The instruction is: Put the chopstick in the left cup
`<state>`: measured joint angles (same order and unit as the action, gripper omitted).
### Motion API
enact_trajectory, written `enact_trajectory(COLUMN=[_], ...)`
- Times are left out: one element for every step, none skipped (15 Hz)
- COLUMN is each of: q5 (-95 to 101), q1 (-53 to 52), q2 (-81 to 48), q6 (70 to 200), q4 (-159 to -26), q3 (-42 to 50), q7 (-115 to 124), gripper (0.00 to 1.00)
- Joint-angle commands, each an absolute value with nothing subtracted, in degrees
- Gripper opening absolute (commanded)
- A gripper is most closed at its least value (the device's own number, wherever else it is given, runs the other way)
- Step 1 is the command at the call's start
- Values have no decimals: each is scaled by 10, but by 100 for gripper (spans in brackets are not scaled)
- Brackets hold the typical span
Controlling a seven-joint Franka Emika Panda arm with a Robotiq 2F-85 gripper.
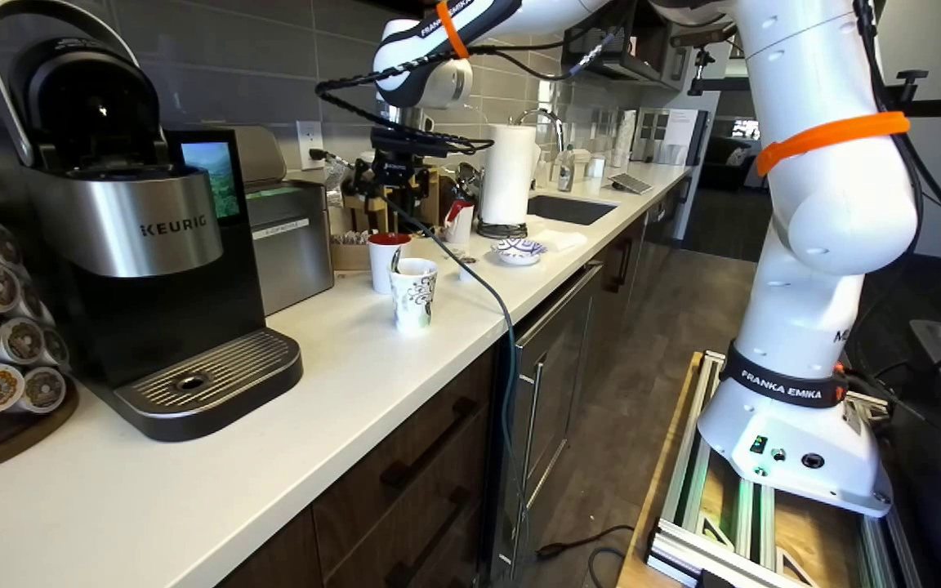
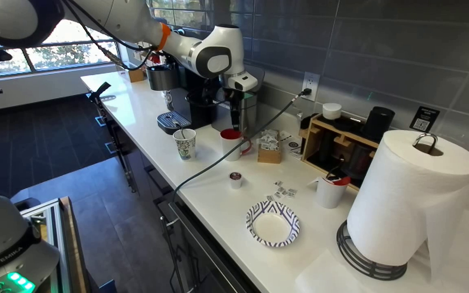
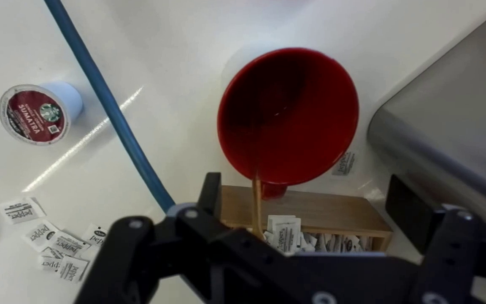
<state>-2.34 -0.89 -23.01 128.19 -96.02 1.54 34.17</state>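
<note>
Running between mug (image 3: pixel 289 122) and pod (image 3: pixel 36 114) is 1 cable (image 3: pixel 120 122).

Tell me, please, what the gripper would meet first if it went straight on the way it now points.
Probably the chopstick, which in the wrist view reaches toward the open gripper and seems to lean out of the red-lined mug, whose rim may come next, though depth is unclear.

In the wrist view, my gripper (image 3: pixel 304 192) hides the lower end of the chopstick (image 3: pixel 257 207), whose tip blurs against the red mug (image 3: pixel 310 139); the right edge crops a grey appliance (image 3: pixel 458 101).
</note>
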Motion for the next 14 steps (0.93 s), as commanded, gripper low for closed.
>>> enact_trajectory(q5=[-16,-13,-10,-11,-9,-7,-5,-4,-2,-1,1,3,4,5], q1=[-18,-20,-22,-22,-23,-25,-27,-29,-31,-32,-34,-36,-37,-38], q2=[-240,-243,-248,-250,-253,-255,-254,-254,-252,-251,-251,-250,-249,-250], q6=[1316,1323,1326,1327,1324,1322,1315,1313,1309,1307,1300,1297,1297,1300], q4=[-959,-959,-956,-955,-954,-954,-954,-955,-957,-957,-956,-956,-956,-956], q3=[35,39,44,47,50,53,55,56,57,58,59,61,61,62], q7=[340,345,353,353,353,356,359,360,361,361,364,368,370,372], gripper=[100,100,100,100,100,98,79,75,69,59,52,42,36,29])
